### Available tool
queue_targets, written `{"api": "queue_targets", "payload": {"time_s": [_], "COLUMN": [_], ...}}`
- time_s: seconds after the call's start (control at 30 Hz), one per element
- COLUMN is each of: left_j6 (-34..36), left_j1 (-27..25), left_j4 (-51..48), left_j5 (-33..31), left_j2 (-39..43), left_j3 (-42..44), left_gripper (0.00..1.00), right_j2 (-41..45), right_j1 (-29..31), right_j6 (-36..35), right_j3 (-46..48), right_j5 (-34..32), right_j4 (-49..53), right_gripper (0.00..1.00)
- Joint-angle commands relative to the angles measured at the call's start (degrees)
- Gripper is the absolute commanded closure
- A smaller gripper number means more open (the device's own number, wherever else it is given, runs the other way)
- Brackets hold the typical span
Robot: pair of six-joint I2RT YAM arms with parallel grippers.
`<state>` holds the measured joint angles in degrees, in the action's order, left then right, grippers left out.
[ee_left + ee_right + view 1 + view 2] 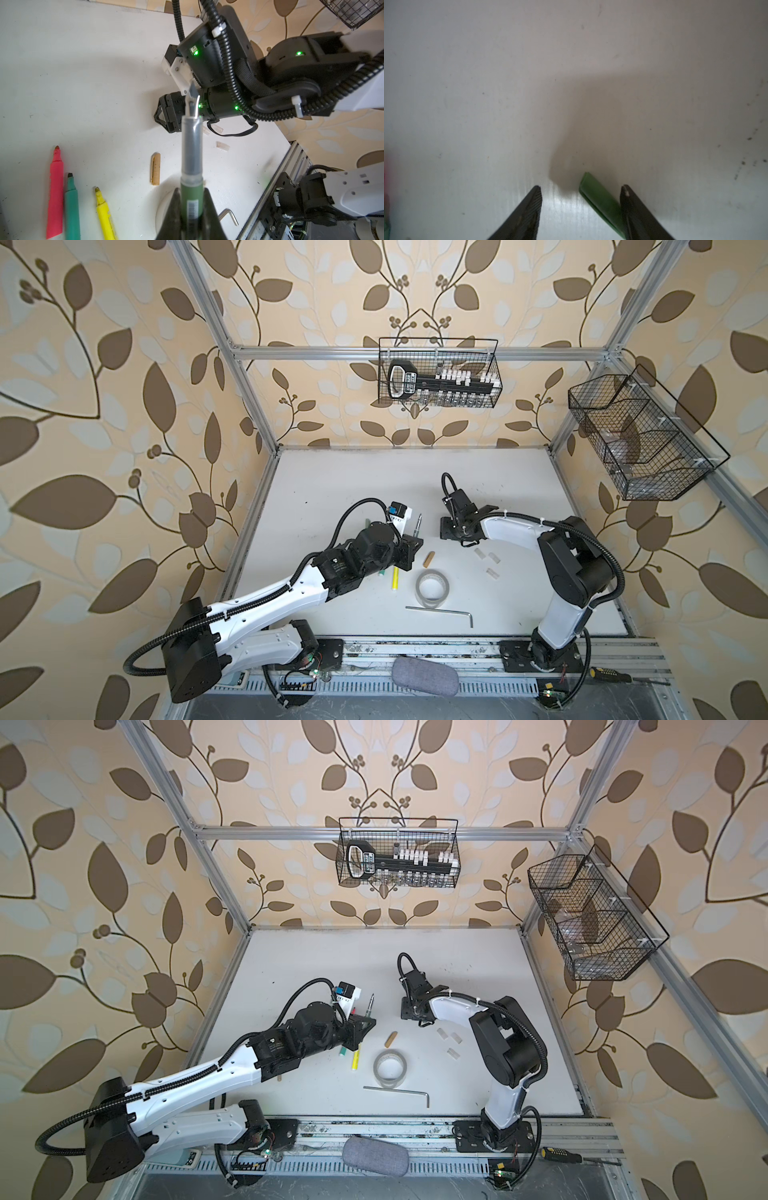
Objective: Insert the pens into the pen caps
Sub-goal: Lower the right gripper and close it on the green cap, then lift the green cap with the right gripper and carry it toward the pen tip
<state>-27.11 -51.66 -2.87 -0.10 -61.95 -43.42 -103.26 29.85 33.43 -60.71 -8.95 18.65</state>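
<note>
- One white desk (332, 489) carries every part of the job; both arms work near its middle.
- Left claw (192, 192): closed on the barrel of the dark green pen (191, 149). The pen is held clear of the desk, its nib bare and pointing away from the claw.
- Right claw (581, 187): fingers parted, low over the desk, gripping nothing.
- Tape roll (419, 589) and hex key (440, 610): lie toward the desk's front edge and are not part of the job.
- Pink marker (55, 187), green marker (72, 207) and yellow marker (102, 209): lie side by side on the desk, uncapped.
- Tan cap (429, 559): lies alone, near the tape roll.
- Clear caps (490, 558): three, in a loose group beneath the right arm.
- Green cap (600, 199): lies flat between the right claw's fingers, close against one; contact cannot be confirmed.
- Step in hand (judged): picking up the green cap for the held pen.
- Next move calls for: centring the fingers across the cap, closing, lifting, turning its open end to the nib, aligning both axes, then pressing home. An off-centre closure may push the cap aside.
</note>
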Motion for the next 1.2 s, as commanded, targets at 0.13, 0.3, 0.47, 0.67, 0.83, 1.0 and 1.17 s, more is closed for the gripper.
{"api": "queue_targets", "payload": {"time_s": [0.13, 0.3, 0.47, 0.67, 0.83, 1.0, 1.17], "left_j6": [0.7, 0.5, 0.5, 0.6, 0.6, 0.6, 0.6], "left_j1": [0.3, 0.3, 0.3, 0.3, 0.3, 0.3, 0.3], "left_j4": [0.1, 0.0, 0.1, 0.1, 0.1, 0.2, 0.2], "left_j5": [-0.7, -0.5, -0.6, -0.6, -0.4, -0.2, -0.1], "left_j2": [2.1, 2.4, 2.6, 2.2, 1.7, 1.8, 1.8], "left_j3": [-0.6, -0.6, -0.5, -0.7, -0.9, -0.9, -0.9], "left_gripper": [1.00, 1.00, 1.00, 1.00, 1.00, 1.00, 1.00], "right_j2": [1.8, 1.6, 1.0, 0.9, 0.6, 0.2, 0.2], "right_j1": [2.2, 2.3, 2.3, 2.1, 2.1, 3.0, 6.6], "right_j6": [1.5, 1.6, 1.5, 1.4, 1.5, 2.6, 5.1], "right_j3": [2.6, 3.1, 3.2, 4.3, 5.1, 4.8, 2.5], "right_j5": [-3.9, -4.6, -4.8, -4.9, -3.7, -6.9, -16.5], "right_j4": [1.7, 1.8, 1.9, 1.5, 0.6, 1.7, 6.5], "right_gripper": [0.49, 0.62, 0.71, 0.85, 0.96, 1.00, 1.00]}}
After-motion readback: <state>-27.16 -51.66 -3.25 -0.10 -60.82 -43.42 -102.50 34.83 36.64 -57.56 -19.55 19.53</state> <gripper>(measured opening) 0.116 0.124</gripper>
